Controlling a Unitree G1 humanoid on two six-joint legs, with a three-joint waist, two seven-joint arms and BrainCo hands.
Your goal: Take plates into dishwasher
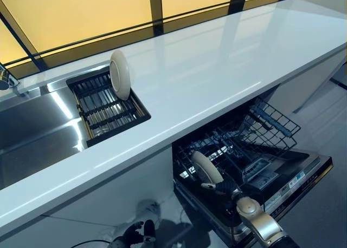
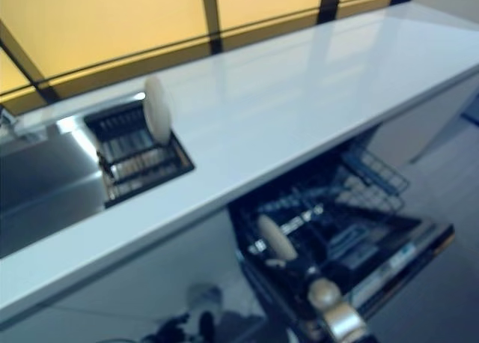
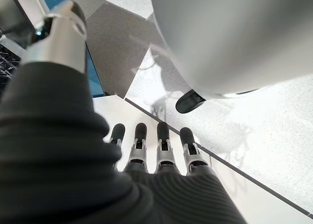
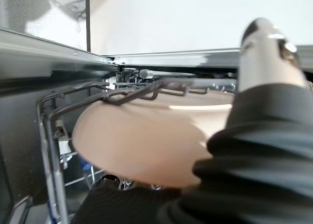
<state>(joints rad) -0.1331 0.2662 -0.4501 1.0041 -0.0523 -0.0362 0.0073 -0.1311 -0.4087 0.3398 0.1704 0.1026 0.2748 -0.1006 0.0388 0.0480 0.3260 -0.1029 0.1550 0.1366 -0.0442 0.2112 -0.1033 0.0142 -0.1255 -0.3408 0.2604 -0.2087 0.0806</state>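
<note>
The right hand point(image 1: 223, 186) was down inside the dishwasher's lower rack point(image 1: 271, 123), its fingers spread open beside a cream plate point(image 1: 206, 168) that stood upright on edge among the wires at the rack's front left corner. In the right wrist view the plate point(image 4: 146, 136) filled the space just past the dark ribbed cover, with the rack's wire rim point(image 4: 98, 94) crossing close over its upper edge. The rack was pulled out over the open dishwasher door point(image 1: 295, 186), below the front edge of the white worktop point(image 1: 217, 74).

A second cream plate point(image 1: 120, 73) stood on edge in the black drying rack point(image 1: 108, 110) sunk into the worktop, well apart from the dishwasher and beside the steel sink point(image 1: 32, 129).

The left hand point(image 3: 156, 153) hung low near the floor, away from the dishwasher, its fingers straight and side by side, touching nothing.
</note>
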